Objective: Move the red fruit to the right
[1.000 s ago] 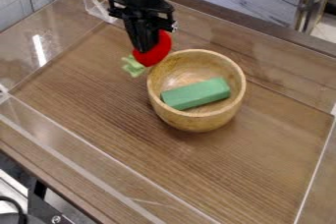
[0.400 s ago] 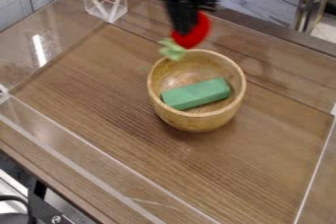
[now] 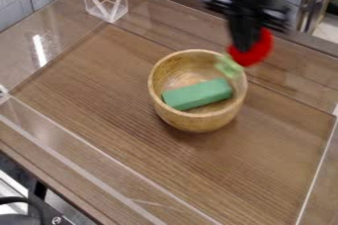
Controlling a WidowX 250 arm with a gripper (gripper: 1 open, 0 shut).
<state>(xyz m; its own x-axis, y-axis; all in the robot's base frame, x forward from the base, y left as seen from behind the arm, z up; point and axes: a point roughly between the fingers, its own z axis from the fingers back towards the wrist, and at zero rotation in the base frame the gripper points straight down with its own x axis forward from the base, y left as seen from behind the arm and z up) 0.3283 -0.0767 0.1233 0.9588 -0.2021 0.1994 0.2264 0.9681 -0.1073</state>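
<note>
Now the red fruit [image 3: 251, 51] is up in the far right part of the scene, pinched in the dark gripper [image 3: 246, 37], whose fingers are pressed in on it from above; its round red body shows below and to the right side of the fingertips, and its light-green leafy stem piece [image 3: 231, 68] hangs down on the near left side, close to the far right rim of the wooden bowl in the view

Just to the left and nearer stands the round wooden bowl [image 3: 195, 118], upright on the table, with a green rectangular block [image 3: 199, 96] inside it, lying aslant, one end toward the near left and the other toward the far right of the bowl

Around all this spreads the brown wooden table [image 3: 258, 165], its planks marked with thin lines, with a bright patch of glare over on the left side

Well apart from the bowl, at the far left, sits a small clear angular thing [image 3: 106, 4] with whitish edges, too unclear to name

Along the far right edge runs a raised wooden ledge [image 3: 310, 22], and in the near left corner dark cables and round black parts [image 3: 20, 209] show, partly cut off by the frame
</note>
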